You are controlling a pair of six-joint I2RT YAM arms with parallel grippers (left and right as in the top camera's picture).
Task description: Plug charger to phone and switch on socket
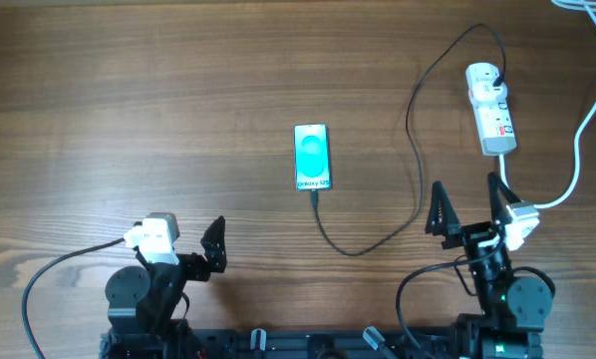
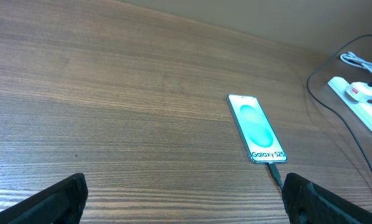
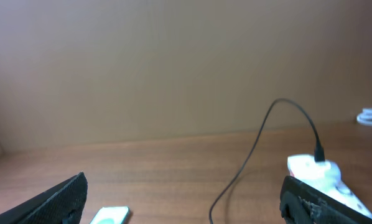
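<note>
Phone (image 1: 311,157) lies wired to the socket (image 1: 490,112) as both grippers wait open over the wooden table (image 1: 129,100)

Overhead: the phone rests mid-table, screen lit cyan; the charger (image 1: 419,160) loops from its short edge nearest the arms to the socket at far right, where a white cord (image 1: 577,150) trails off. The left gripper (image 1: 183,247) and right gripper (image 1: 467,207) sit near the table's front edge, jaws spread wide, holding nothing. Left wrist: the connector tip meets the phone's edge by the "Galaxy S25" text. Right wrist: the black plug stands upright in the socket; the phone's end shows at lower left.
</note>
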